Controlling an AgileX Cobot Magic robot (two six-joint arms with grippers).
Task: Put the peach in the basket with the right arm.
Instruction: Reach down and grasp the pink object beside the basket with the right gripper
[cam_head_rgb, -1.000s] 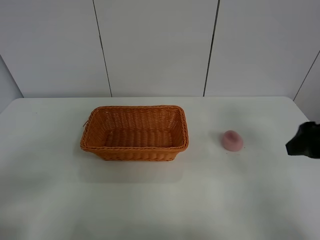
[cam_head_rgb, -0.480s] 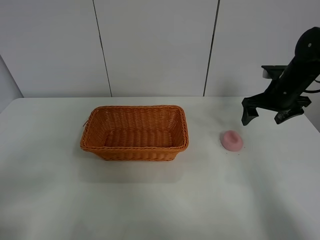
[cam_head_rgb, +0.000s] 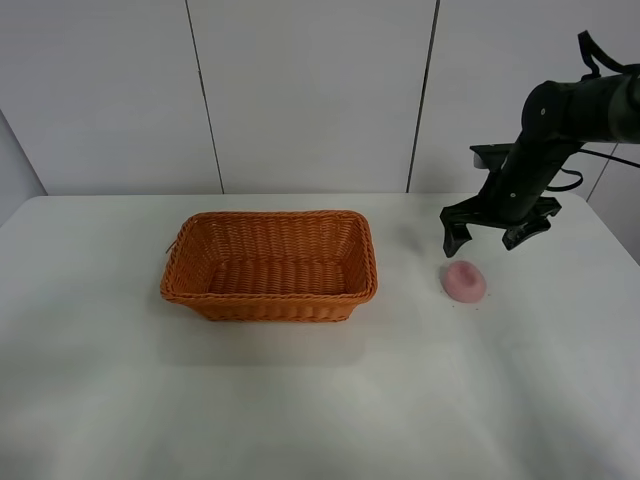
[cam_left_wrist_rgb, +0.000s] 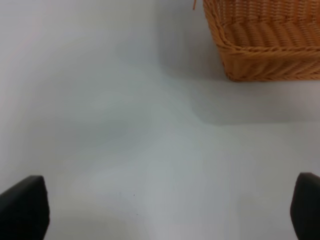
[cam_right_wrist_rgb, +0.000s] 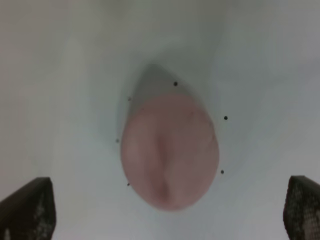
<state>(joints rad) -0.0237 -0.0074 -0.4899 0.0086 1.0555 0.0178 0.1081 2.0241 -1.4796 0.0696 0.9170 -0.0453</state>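
The pink peach (cam_head_rgb: 465, 281) lies on the white table to the right of the orange-brown wicker basket (cam_head_rgb: 205, 296). My right gripper (cam_head_rgb: 487, 238) hangs open just above and behind the peach, its two black fingers spread wider than the fruit. In the right wrist view the peach (cam_right_wrist_rgb: 169, 151) fills the middle, creased, with my fingertips (cam_right_wrist_rgb: 27, 207) at the two lower corners and not touching it. The left wrist view shows the open left gripper (cam_left_wrist_rgb: 160, 210) high over bare table, with one corner of the basket (cam_left_wrist_rgb: 260, 45) beyond it. The left arm does not show in the exterior view.
The white table (cam_head_rgb: 320, 400) runs back to a grey panelled wall (cam_head_rgb: 310, 90). The basket holds nothing. A few tiny dark specks (cam_right_wrist_rgb: 225, 118) dot the table around the peach.
The right arm has swung in from the right edge, sunk lower, and come leftward until its open gripper hangs over the peach. Peach and basket have not moved.
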